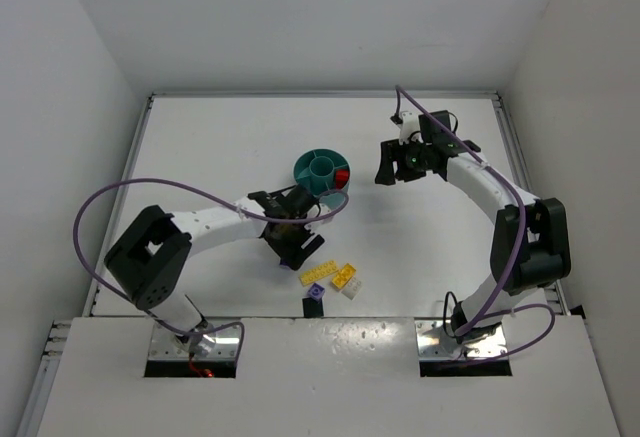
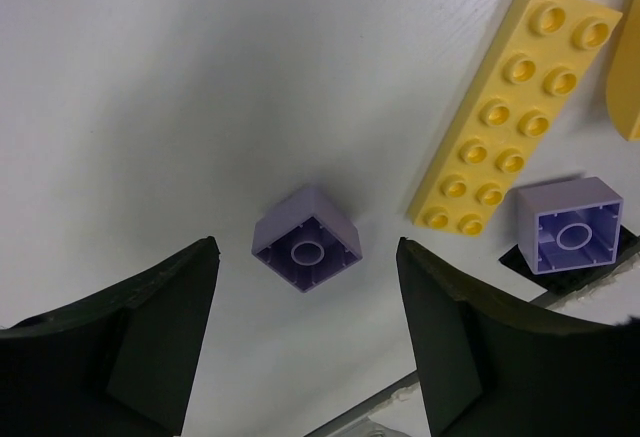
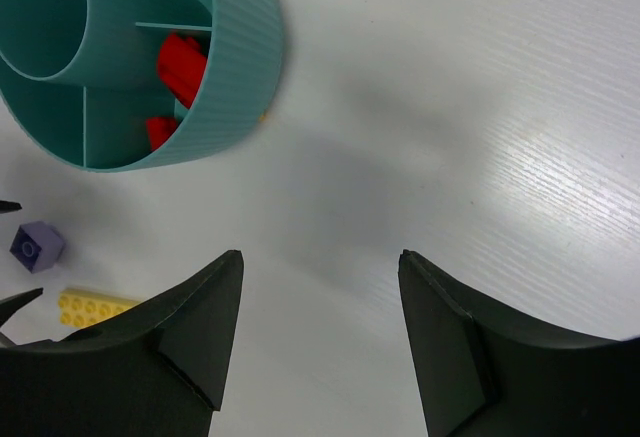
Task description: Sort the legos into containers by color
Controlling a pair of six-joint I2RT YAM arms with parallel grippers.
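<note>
- The left pincer [image 2: 305, 272] hung low over the white bench [image 1: 220, 147], its two dark fingers spread wide and holding nothing.
- A purple brick [image 2: 307, 240] lay on the bench in the gap between those fingers, hollow underside up and clear of both of them.
- Just right of it in the left wrist view lay a long yellow plate [image 2: 515, 117], two studs wide and six long, studs up.
- Below the plate's near end, a second purple brick [image 2: 570, 227] sat, also underside up, on a flat black piece [image 2: 560, 269].
- From above, a smaller yellow brick [image 1: 344, 278] and an off-white brick [image 1: 352, 289] lay just beside the plate, all near the front edge of the bench.
- The teal dish [image 1: 322, 171] stood mid-bench, beyond the left pincer.
- Red bricks [image 3: 180, 62] lay in one outer section, on the side facing the right arm; the central cup looked bare.
- The right pincer [image 3: 320, 267] hovered near the dish over bare bench, its fingers parted with nothing between them.
</note>
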